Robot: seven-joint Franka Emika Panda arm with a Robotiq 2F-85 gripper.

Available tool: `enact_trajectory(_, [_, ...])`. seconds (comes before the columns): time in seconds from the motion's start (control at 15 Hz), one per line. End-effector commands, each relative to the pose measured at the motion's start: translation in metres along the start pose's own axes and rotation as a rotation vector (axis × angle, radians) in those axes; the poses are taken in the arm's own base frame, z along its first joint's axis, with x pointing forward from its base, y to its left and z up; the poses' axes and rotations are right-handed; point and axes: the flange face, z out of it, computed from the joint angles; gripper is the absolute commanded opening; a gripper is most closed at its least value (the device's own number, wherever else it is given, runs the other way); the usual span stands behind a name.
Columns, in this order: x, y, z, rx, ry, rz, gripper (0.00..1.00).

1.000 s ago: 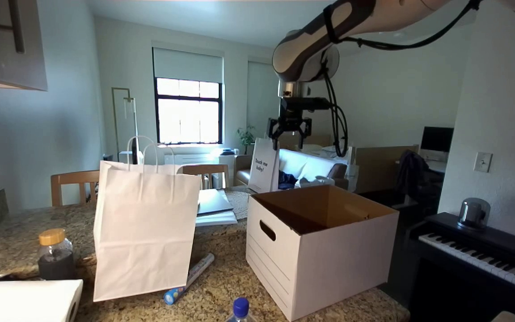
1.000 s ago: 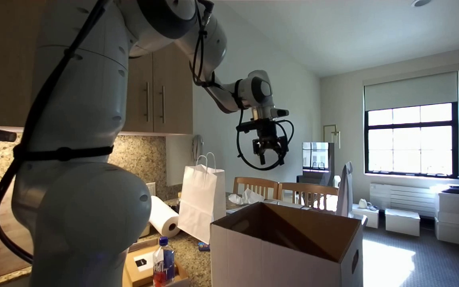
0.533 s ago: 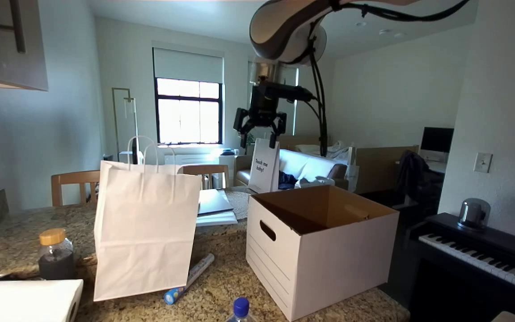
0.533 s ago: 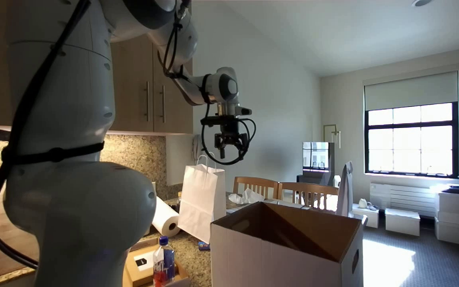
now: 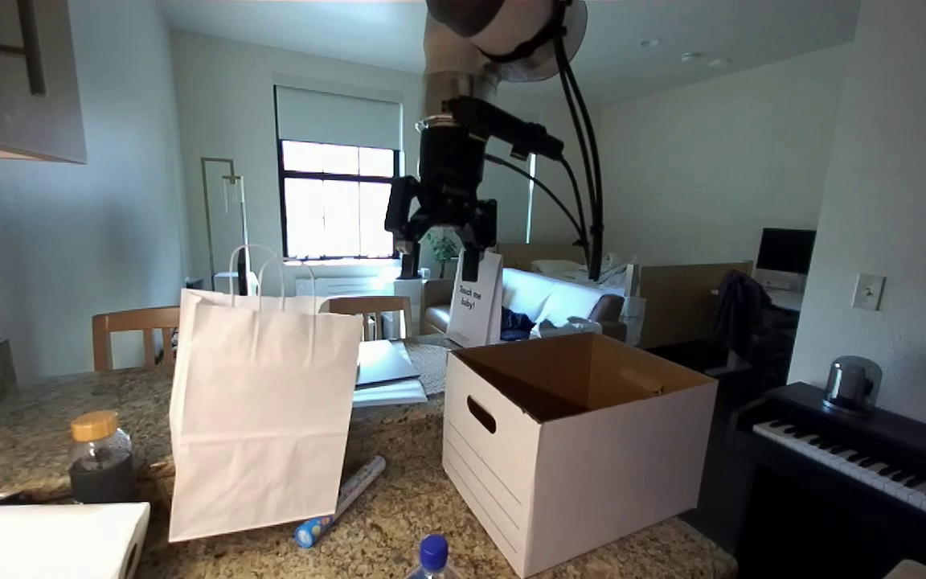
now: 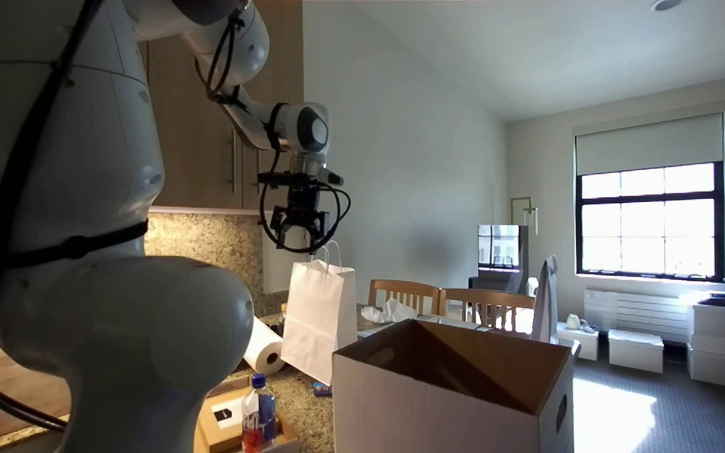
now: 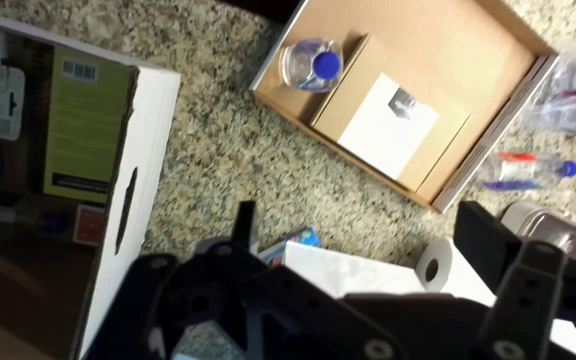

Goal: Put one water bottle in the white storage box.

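Observation:
The white storage box [image 5: 616, 458] stands open on the counter with its brown inside showing. It is also in an exterior view [image 6: 438, 402] and at the left of the wrist view [image 7: 155, 115]. A clear water bottle with a blue cap [image 7: 313, 65] stands in a shallow brown cardboard tray in the wrist view. A blue-capped bottle shows in both exterior views [image 5: 432, 555] [image 6: 258, 412]. Another blue-capped bottle [image 7: 523, 170] is outside the tray. My gripper [image 5: 440, 267] is open and empty, high above the counter near the paper bag; its spread fingers show in the wrist view [image 7: 359, 220].
A tall white paper bag [image 5: 266, 418] stands beside the storage box. The cardboard tray [image 7: 498, 135] also holds a flat brown box [image 7: 393, 125]. A paper roll [image 7: 433, 267], a jar with an orange lid [image 5: 101, 462] and a blue-ended tube [image 5: 342, 503] are nearby. Packages lie inside the storage box.
The arm has swung leftward in both exterior views, from over the storage box's side toward the paper bag. The gripper looks larger in an exterior view and stays open. The objects have not moved.

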Motion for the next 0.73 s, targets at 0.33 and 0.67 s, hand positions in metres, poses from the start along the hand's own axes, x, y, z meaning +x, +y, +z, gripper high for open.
enact_trajectory(0.33, [-0.018,-0.016,0.023,-0.004,-0.143,-0.054,1.0])
enact_trajectory(0.67, [-0.018,-0.015,0.027,-0.005,-0.151,-0.053,1.0])
